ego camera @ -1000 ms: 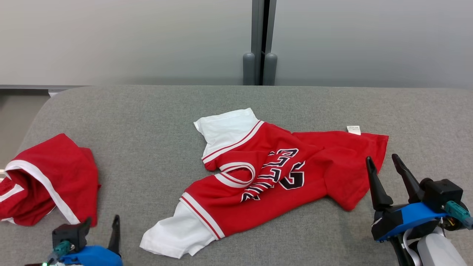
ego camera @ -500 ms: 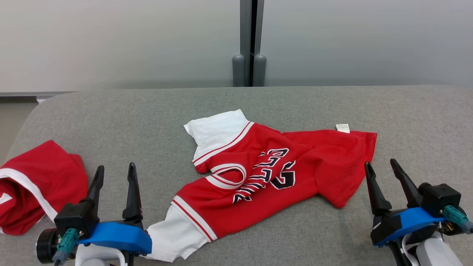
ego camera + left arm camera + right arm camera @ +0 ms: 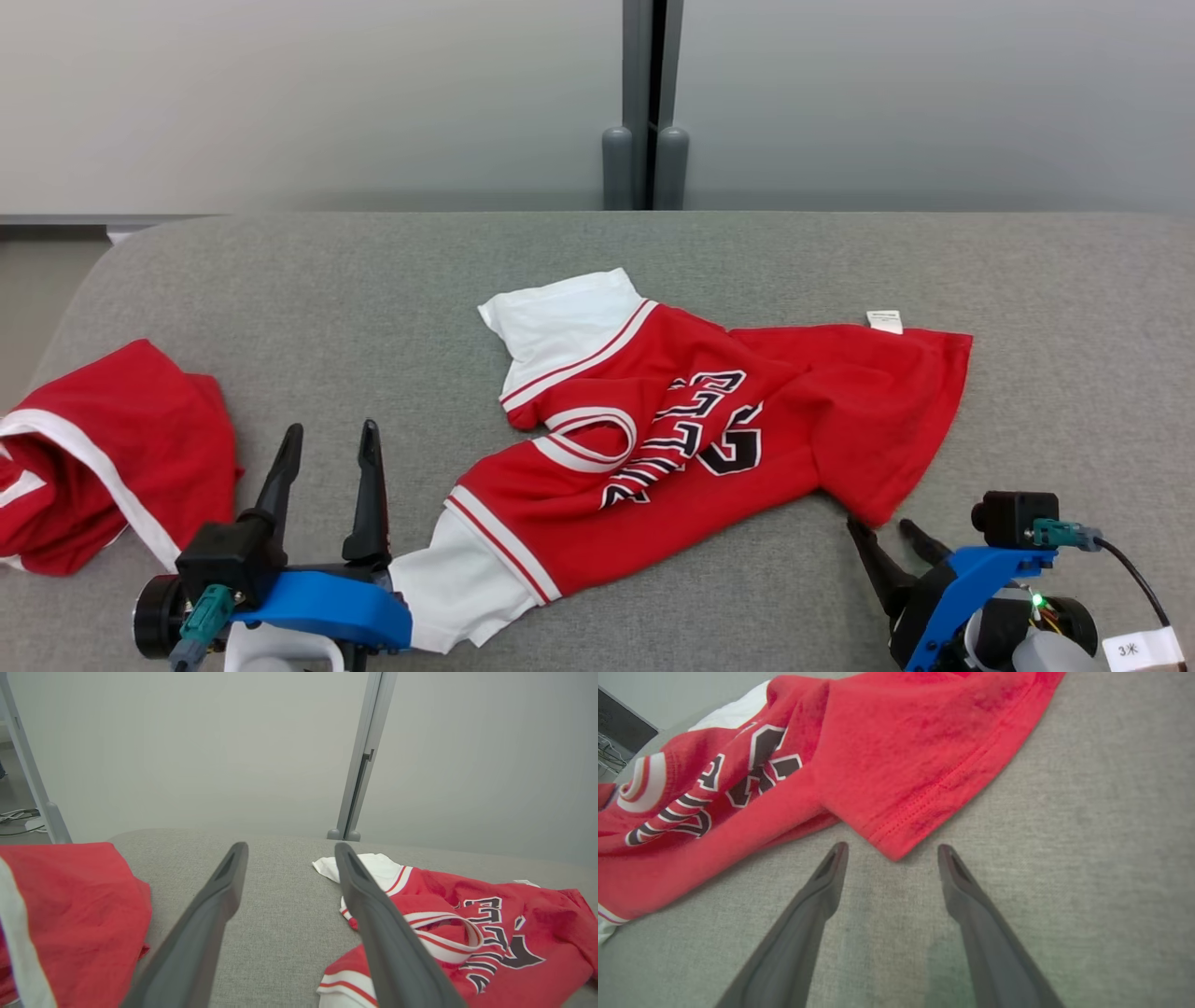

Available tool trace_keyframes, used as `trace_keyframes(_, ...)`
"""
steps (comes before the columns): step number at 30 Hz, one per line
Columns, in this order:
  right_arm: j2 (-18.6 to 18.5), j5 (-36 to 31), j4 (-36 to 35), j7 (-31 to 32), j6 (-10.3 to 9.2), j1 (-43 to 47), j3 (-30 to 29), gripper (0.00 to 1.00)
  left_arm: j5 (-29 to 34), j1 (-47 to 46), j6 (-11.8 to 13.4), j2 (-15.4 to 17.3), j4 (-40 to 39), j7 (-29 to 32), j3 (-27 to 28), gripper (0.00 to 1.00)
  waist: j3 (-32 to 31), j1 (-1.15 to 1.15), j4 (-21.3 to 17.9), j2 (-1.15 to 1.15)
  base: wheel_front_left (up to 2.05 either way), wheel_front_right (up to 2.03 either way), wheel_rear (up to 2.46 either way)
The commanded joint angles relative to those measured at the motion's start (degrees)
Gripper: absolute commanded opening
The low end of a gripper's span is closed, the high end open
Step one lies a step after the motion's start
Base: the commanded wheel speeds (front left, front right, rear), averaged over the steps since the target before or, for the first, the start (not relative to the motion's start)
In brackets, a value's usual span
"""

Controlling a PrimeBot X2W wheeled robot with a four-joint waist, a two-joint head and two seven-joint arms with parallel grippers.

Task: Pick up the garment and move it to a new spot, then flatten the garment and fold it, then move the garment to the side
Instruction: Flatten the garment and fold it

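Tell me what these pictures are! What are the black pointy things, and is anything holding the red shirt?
It is a robot with two arms. The black pointy things are its fingers: each arm ends in a gripper with two of them. One picture comes from a camera on the robot's head, looking down at a grey padded surface. There you see the left gripper and the right gripper. The other two pictures come from cameras on the wrists, looking along the fingers. On the surface lies a crumpled red and white jersey, and a second red garment lies off to the left. Both grippers are open and hold nothing. The right one's fingers point at a corner of the jersey.
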Motion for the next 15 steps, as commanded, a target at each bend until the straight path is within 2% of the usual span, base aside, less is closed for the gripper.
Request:
trace_keyframes(1,-0.6,0.7,0.7,0.9,0.01,-0.8,0.2,1.0,0.4,-0.7,-0.5,-0.4,0.4,-0.3,0.4,1.0,0.4,0.0,0.6,0.0,0.0,0.0,0.0)
trace_keyframes(4,-0.9,1.8,3.4,2.2,0.01,-1.9,-0.1,1.0,1.2,-0.9,-1.6,-1.4,1.7,-0.3,1.1,1.0,0.7,0.0,1.4,0.0,0.0,0.0,0.0)
trace_keyframes(8,-0.2,3.0,5.4,0.0,0.01,-3.1,0.6,1.0,2.2,-1.1,-2.8,-2.3,2.8,-0.3,2.2,1.0,1.0,0.0,2.1,0.0,0.0,0.0,0.0)
trace_keyframes(9,-0.2,3.1,6.0,-0.5,0.01,-3.5,0.7,0.81,2.5,-1.0,-3.0,-2.5,3.1,-0.3,2.5,1.0,1.0,0.0,2.1,0.0,0.0,0.0,0.0)
trace_keyframes(10,-0.3,3.1,6.6,-1.3,0.0,-3.9,0.6,0.47,2.7,-1.1,-3.2,-2.7,3.3,-0.3,2.8,1.0,1.1,0.0,2.2,0.0,0.0,0.0,0.0)
trace_keyframes(11,-0.4,3.1,7.1,-2.0,0.01,-4.2,0.6,0.0,2.9,-1.1,-3.5,-2.9,3.5,-0.3,3.0,1.0,1.1,0.0,2.2,0.0,0.0,0.0,0.0)
trace_keyframes(15,-1.5,3.5,6.7,-6.7,0.01,-5.9,0.3,0.0,3.6,-0.9,-4.1,-3.7,4.1,-0.3,3.8,1.0,1.0,0.0,2.1,0.0,0.0,0.0,0.0)
